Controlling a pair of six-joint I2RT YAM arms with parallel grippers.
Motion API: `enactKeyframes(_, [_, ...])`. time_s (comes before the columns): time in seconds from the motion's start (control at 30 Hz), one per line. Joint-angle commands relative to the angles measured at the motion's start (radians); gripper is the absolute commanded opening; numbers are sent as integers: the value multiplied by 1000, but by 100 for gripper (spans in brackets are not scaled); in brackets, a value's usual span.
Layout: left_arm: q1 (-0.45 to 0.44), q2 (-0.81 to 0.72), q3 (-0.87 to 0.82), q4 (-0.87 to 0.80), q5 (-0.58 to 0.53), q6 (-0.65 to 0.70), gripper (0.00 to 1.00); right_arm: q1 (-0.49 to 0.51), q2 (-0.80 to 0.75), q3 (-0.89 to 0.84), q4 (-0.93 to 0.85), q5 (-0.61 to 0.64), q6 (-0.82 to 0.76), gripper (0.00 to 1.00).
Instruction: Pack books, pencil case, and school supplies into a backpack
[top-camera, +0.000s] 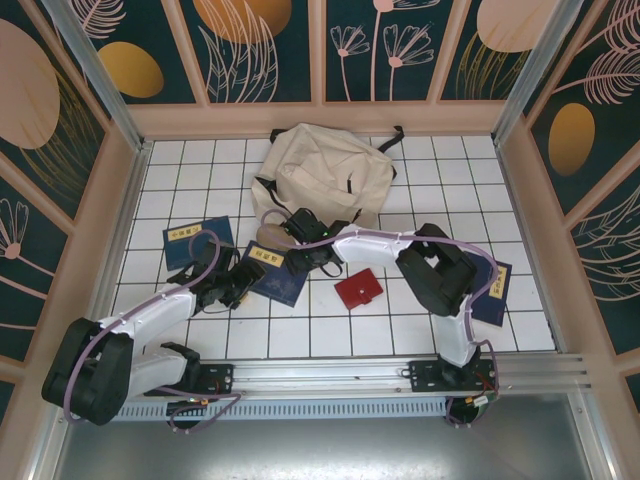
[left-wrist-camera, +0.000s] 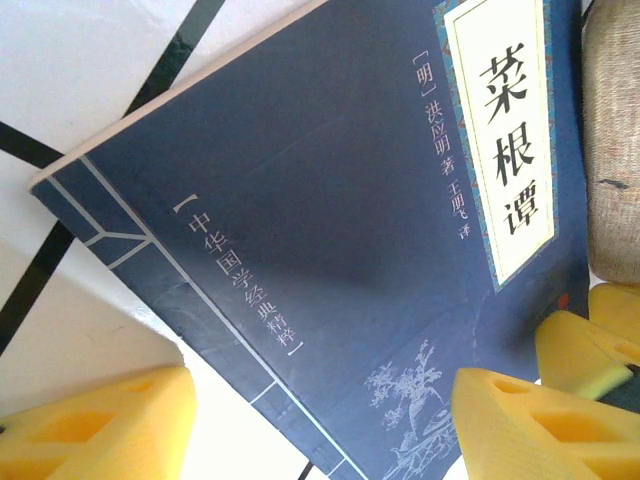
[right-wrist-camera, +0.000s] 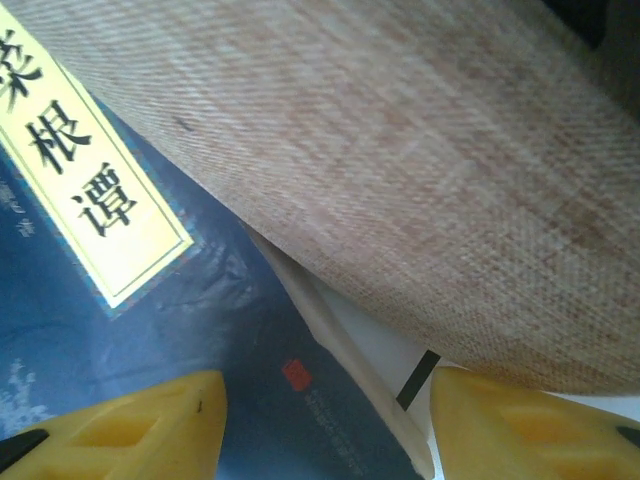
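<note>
- Left tool (top-camera: 238, 285) hangs low over the tabletop (top-camera: 320, 335), just right of the left book (top-camera: 197, 243). Its yellow fingers (left-wrist-camera: 100, 425) are spread wide and hold nothing. From its wrist they straddle the near part of the middle book (left-wrist-camera: 300, 250).
- That left book lies flat on the white tiles, label up, partly hidden under the left arm.
- Middle book lies flat too, turned at an angle, with its pale label toward the pencil case (top-camera: 272, 236).
- Tan pencil case rests at the far edge of the middle book. Whether it only touches that edge or overlaps it I cannot tell.
- Right tool (top-camera: 298, 250) reaches in from the right and stops right at the pencil case. Its fingers (right-wrist-camera: 520, 420) are parted, nothing is between them, and the pouch's weave looms just ahead.
- Beige backpack (top-camera: 325, 170) slumps at the back of the tabletop, beyond the pencil case.
- Red case (top-camera: 358, 289) sits alone on the tiles, near the middle book but apart from it.
- Right book (top-camera: 497, 292) lies at the far right, partly hidden behind the right arm.
</note>
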Motion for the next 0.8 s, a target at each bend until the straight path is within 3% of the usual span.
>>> enactKeyframes(0.0, [6,8,23,-16,-6,-14,69,-8,43,4,-42,18,9,59])
enactKeyframes(0.1, [7,17,27,-12,-4,-12,70,-7,38,0,-39,-52,-7,58])
enactKeyframes(0.27, [7,28,24,-11,-7,-14,70,-8,-27,-44,30,-272,-36,44])
enactKeyframes(0.43, [10,22,15,-19,-24,-23,70,-23,-47,-55,55,-406,-46,37])
enactKeyframes(0.63, [11,1,-8,30,24,-17,70,-25,-6,-39,31,-359,-35,19])
enactKeyframes(0.77, [12,-4,-8,122,119,37,68,-25,15,-37,42,-370,-25,17])
